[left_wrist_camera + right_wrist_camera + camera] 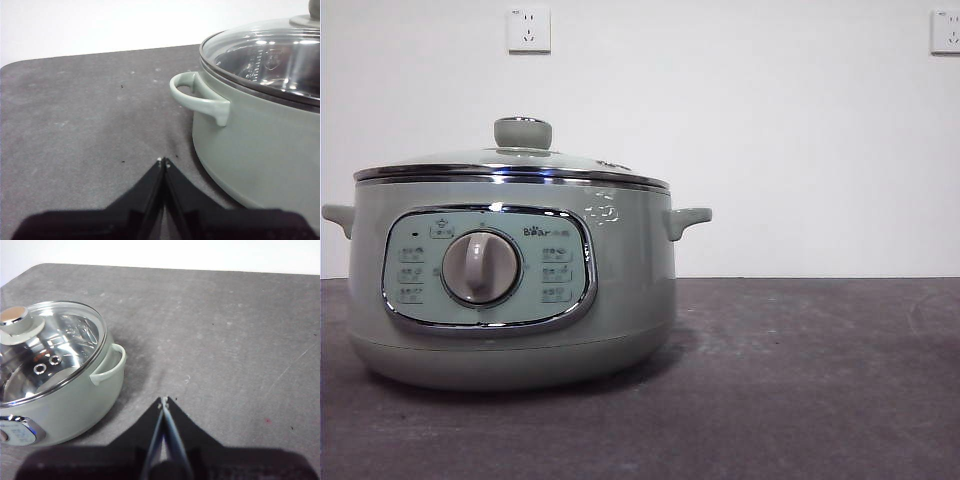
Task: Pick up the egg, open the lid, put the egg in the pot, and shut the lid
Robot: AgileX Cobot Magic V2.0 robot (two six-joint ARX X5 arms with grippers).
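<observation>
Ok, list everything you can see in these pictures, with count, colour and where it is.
pot: one, pale sage green, on the table toward the left of the front view; two side handles, a chrome-framed panel and a beige dial face the front camera.
lid: one, clear glass with a chrome rim and pale green knob, seated on the pot.
table: one, dark grey surface under the pot.
wall sockets: two, white, high on the white wall behind.
egg: none visible in any view.
left hand: one, black, jaws together, holding nothing, over the table near one pot handle.
right hand: one, black, jaws together, holding nothing, over the table beside the other handle.
</observation>
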